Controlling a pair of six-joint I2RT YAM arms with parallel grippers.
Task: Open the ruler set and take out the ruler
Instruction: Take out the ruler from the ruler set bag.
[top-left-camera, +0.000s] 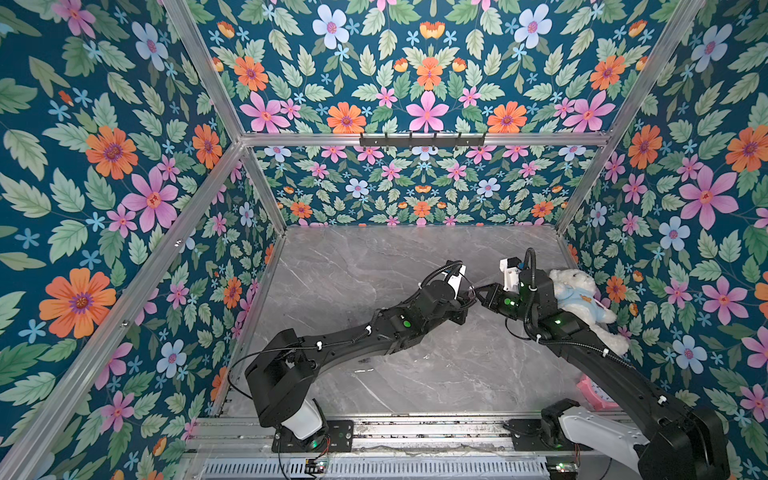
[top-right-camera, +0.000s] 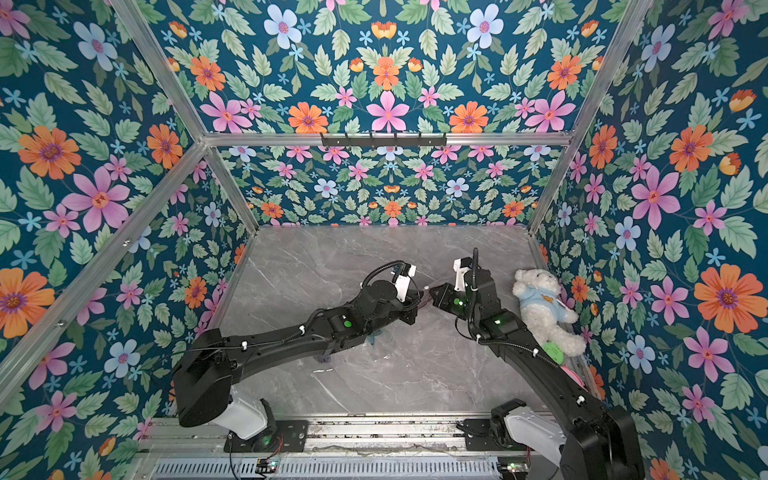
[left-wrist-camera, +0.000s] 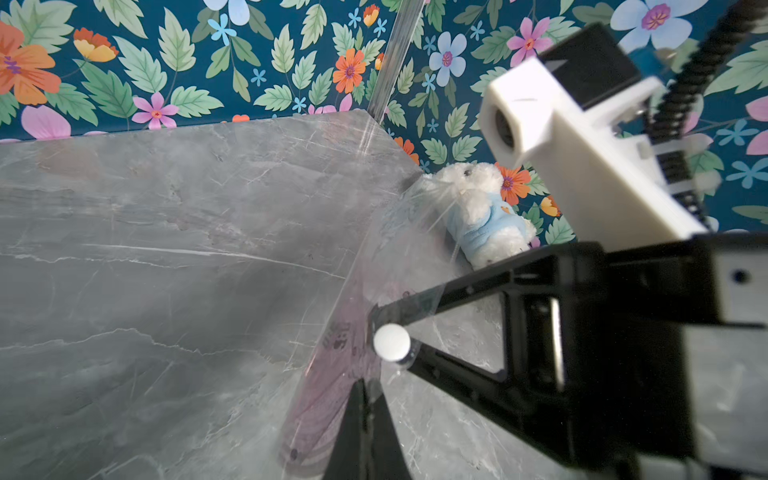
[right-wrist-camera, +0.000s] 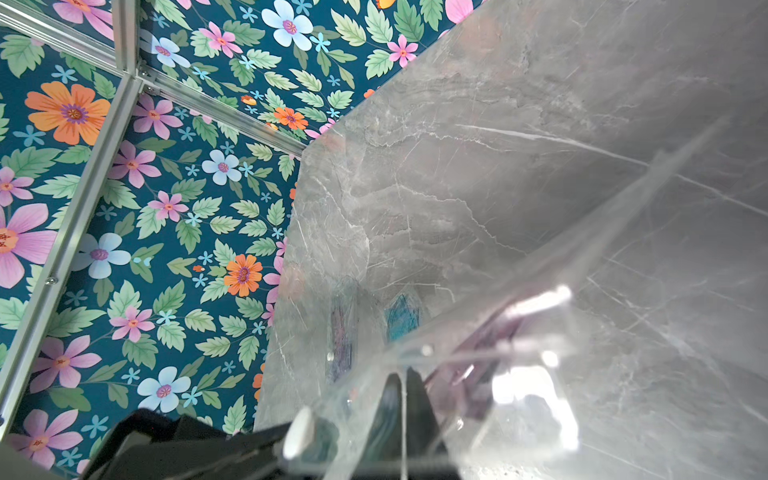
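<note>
Flowered walls (top-left-camera: 104, 174) close in the grey marble desk (top-left-camera: 353, 266) on its left, far and right sides, with aluminium posts at the far corners. The near edge is the rail my arms stand on. Open marble stretches to the left and far side of where I work.

On the right, a white teddy bear (top-left-camera: 579, 299) in a blue shirt leans at the wall, just behind my right arm. A pink clock (top-left-camera: 595, 395) lies at the near right edge.

Right of centre I hold the ruler set (left-wrist-camera: 332, 316), a clear soft pouch, up between both tools. I cannot tell whether any part of it touches the desk. A purple-tinted piece (left-wrist-camera: 320, 399) shows inside it. The dark print on the film is too blurred to read.

Under my left arm, two clear tinted pieces lie flat on the marble, one blue (right-wrist-camera: 401, 318) and one purple (right-wrist-camera: 340, 336).

My left tool (left-wrist-camera: 361, 419) has its fingers together, pinching one edge of the pouch. My right tool (left-wrist-camera: 376, 322) is also pinched together on the film, its tips just beside the white snap button (left-wrist-camera: 391, 342).
</note>
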